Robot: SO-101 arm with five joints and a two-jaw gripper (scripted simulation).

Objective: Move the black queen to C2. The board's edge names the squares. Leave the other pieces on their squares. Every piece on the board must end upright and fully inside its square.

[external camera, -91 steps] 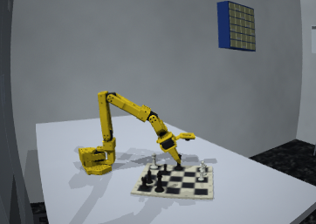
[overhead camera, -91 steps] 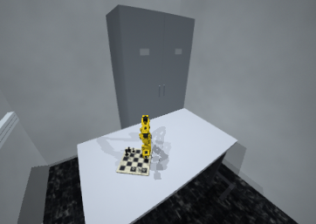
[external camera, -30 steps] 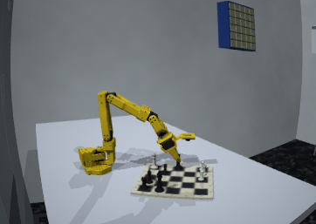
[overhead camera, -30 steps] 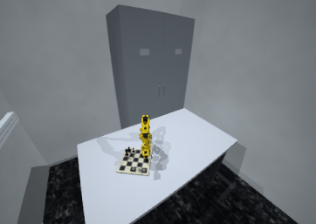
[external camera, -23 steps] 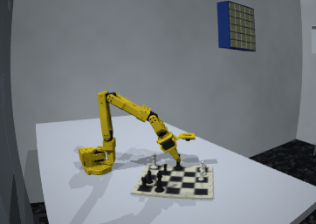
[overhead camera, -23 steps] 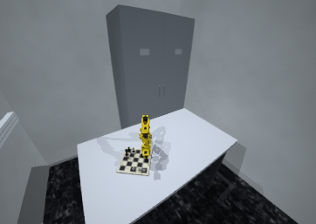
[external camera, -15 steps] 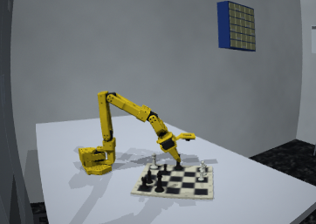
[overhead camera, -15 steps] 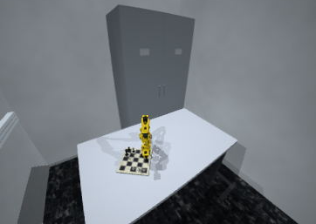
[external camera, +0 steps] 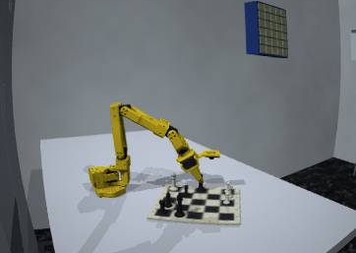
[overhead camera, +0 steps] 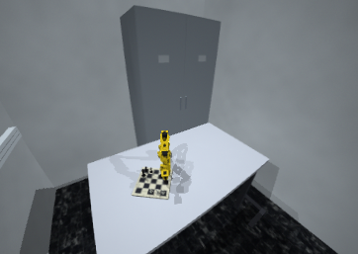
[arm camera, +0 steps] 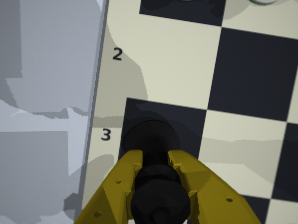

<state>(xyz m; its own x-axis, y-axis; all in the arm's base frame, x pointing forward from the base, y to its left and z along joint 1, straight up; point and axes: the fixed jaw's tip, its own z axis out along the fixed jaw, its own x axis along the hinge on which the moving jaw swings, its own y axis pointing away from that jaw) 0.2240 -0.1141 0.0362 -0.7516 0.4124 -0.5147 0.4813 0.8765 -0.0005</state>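
Observation:
In the wrist view my yellow gripper (arm camera: 156, 170) is shut on a black chess piece, the black queen (arm camera: 152, 160). The piece stands upright with its base on the dark edge square beside the label 3 (arm camera: 105, 134). The label 2 (arm camera: 117, 54) marks the light square one row further on. In the exterior view the gripper (external camera: 199, 180) reaches down onto the same piece (external camera: 201, 186) at the far edge of the chessboard (external camera: 199, 205). In the top view the arm (overhead camera: 164, 155) stands over the board (overhead camera: 152, 185); the piece is too small to make out there.
Other black pieces (external camera: 175, 202) stand at the board's near left, a white piece (external camera: 173, 180) at its far left, and white pieces (external camera: 227, 191) at its right. The arm's base (external camera: 105, 180) sits left of the board. A grey cabinet (overhead camera: 170, 69) stands behind the table.

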